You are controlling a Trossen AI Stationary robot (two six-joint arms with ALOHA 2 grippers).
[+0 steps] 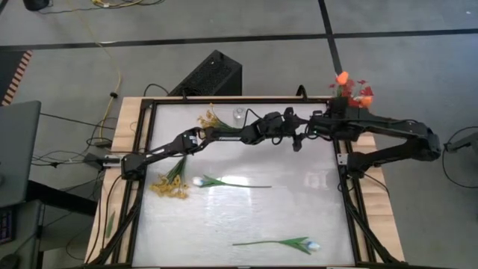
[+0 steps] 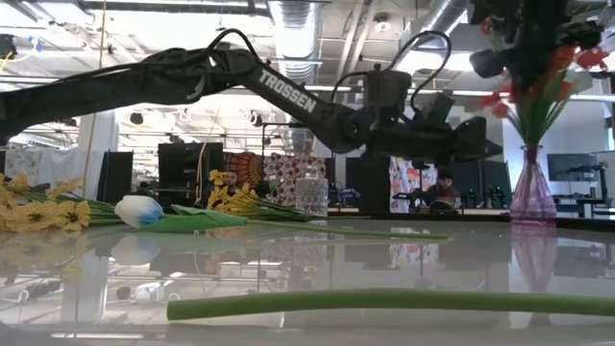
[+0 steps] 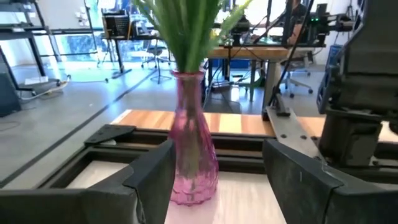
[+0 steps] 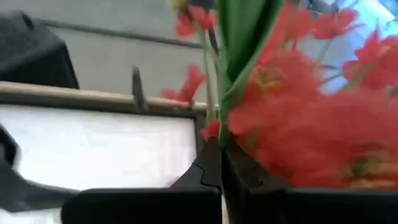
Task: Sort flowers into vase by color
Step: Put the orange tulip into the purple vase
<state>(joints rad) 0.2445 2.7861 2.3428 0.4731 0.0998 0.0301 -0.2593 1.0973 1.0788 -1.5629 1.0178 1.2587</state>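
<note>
A pink glass vase (image 3: 193, 155) stands at the table's far right corner with red clusters (image 1: 363, 94) and an orange tulip bud (image 1: 342, 77) in it. My right gripper (image 4: 219, 155) is above the vase (image 2: 531, 187), shut on a green stem among the red flowers. My left gripper (image 3: 217, 149) hangs open a short way to the vase's left (image 1: 302, 133), its fingers pointing at the vase and touching nothing. Two white tulips (image 1: 224, 181) (image 1: 284, 243) and two yellow sprays (image 1: 170, 183) (image 1: 209, 119) lie flat on the table. My right gripper pinches a flower's green stem and leaf (image 4: 225, 121) between its two fingers, above the vase's mouth. The stem rises upright from the fingers among the red blooms. In the low view the stems (image 2: 533, 111) run down from the gripper into the vase. Which bloom tops this stem cannot be told.
A small clear glass vase (image 1: 239, 114) stands near the far edge beside one yellow spray. The nearest white tulip's stem (image 2: 384, 301) lies across the near part of the table. A raised dark frame (image 1: 347, 187) borders the white surface. A black box (image 1: 213, 75) sits on the floor beyond.
</note>
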